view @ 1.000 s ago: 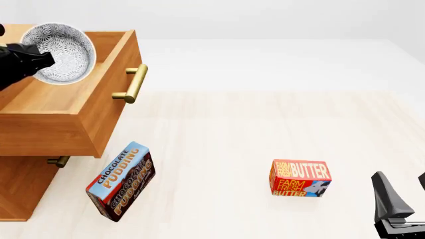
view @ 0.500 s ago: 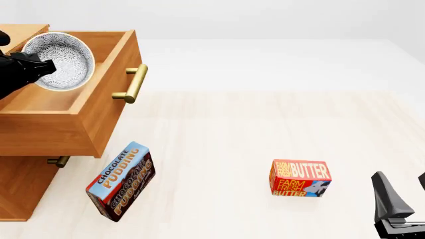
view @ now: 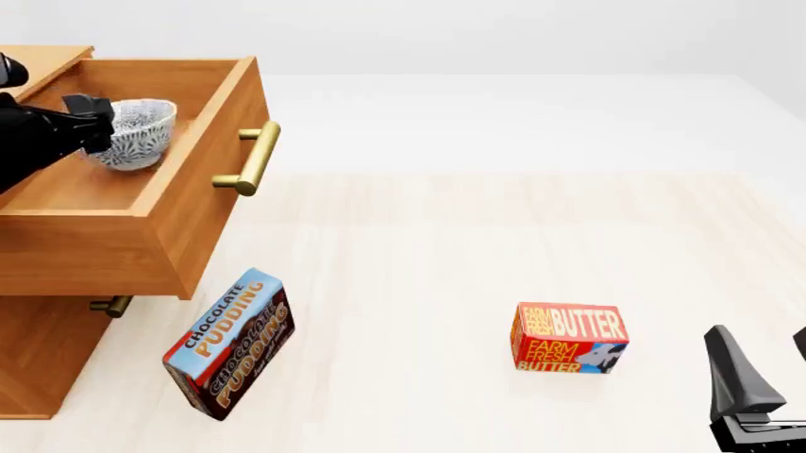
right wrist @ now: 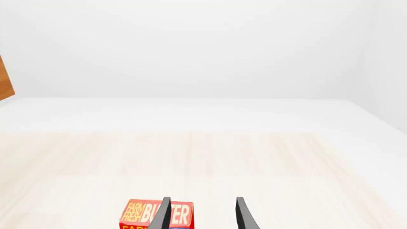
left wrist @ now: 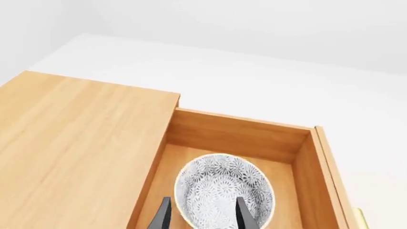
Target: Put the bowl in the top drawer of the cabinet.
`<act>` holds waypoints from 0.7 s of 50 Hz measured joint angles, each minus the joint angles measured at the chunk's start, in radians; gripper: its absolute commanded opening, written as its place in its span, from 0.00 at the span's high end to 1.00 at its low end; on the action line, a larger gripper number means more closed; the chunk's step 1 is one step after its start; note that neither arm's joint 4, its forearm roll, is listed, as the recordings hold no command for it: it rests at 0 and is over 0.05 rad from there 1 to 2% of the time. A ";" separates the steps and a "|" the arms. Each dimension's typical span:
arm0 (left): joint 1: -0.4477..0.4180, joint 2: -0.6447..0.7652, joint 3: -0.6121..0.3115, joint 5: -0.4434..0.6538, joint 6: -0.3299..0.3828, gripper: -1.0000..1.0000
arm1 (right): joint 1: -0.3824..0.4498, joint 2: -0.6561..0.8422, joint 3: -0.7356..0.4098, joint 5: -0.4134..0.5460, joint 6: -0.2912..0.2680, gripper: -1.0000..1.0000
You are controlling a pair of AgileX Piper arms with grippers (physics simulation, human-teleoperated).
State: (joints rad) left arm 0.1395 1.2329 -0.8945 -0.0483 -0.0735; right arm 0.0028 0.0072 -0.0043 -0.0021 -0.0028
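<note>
Release stage: bowl (view: 136, 133) inside the top drawer (view: 189, 203) of the cabinet (left wrist: 76, 138).

The left claw (left wrist: 202, 217) stands open, its fingers straddling the bowl's near rim and gripping nothing; the bowl sits just ahead of it on the drawer floor. Hazard: a finger catching the rim on retraction may tip or drag the bowl. The right claw (right wrist: 202, 214) is open and empty.

A: Where's the small white bowl with the grey-blue floral pattern (view: 136, 134)?
B: Inside the pulled-out honey-brown top drawer (view: 189, 203) of the wooden cabinet (view: 38, 363), with the black left gripper (view: 91, 127) at its near rim.
A: And on the pale table (view: 504, 236)?
B: A chocolate pudding box (view: 230, 343) stands tilted just below the drawer; a red butter box (view: 569, 338) sits well apart, toward the right gripper (view: 756, 377) at the corner
</note>
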 measured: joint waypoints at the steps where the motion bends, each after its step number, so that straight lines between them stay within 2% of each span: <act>1: 0.000 0.000 0.000 0.000 0.000 0.00 | 0.000 0.000 0.000 0.000 0.000 0.00; 35: -0.022 -0.080 0.005 0.035 -0.011 0.00 | 0.000 0.000 0.000 0.000 0.000 0.00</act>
State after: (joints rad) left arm 0.1177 1.1533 -0.8898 -0.0135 -0.0849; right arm 0.0029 0.0072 -0.0043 -0.0021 -0.0030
